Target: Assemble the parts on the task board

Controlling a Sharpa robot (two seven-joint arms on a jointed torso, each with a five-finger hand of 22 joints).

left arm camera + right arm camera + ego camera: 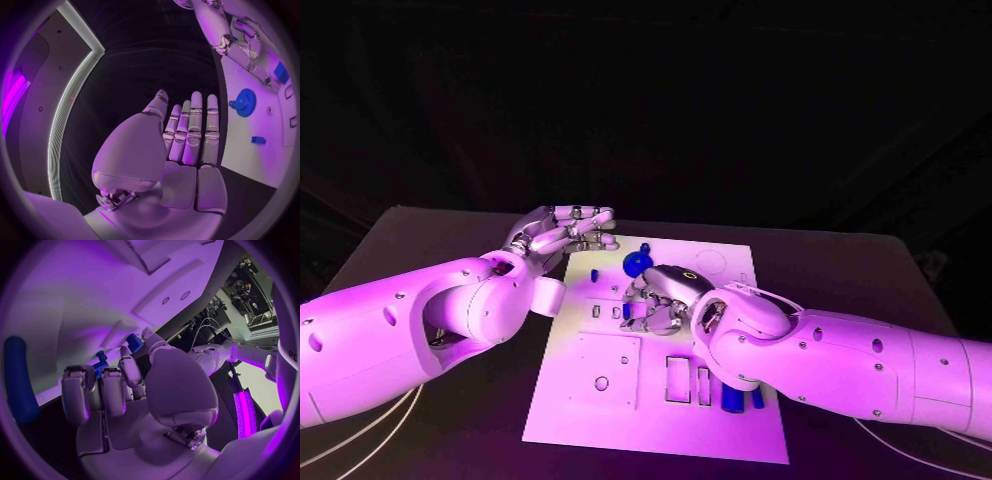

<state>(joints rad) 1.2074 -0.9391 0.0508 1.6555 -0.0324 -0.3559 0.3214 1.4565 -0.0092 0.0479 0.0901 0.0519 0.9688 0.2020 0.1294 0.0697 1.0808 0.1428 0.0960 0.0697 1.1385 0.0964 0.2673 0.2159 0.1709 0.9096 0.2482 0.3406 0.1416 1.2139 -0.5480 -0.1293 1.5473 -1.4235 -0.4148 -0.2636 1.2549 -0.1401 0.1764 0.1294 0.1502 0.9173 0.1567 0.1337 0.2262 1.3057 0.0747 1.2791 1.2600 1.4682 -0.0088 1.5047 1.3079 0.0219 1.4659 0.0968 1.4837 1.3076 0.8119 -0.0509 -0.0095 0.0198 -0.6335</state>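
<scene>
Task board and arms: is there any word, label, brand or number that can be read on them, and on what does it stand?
None can be read.
The task board bears only cut-out shapes and outlines, no lettering.
The left hand and right hand carry no legible marking.

My two arms are white, and my left hand and my right hand are silver metal. The task board under them is a plain white plate on the black table. A gear on the board is blue, as is a small block near it. A long rounded bar is a darker blue, and the small part at my right fingertips is blue too.
</scene>
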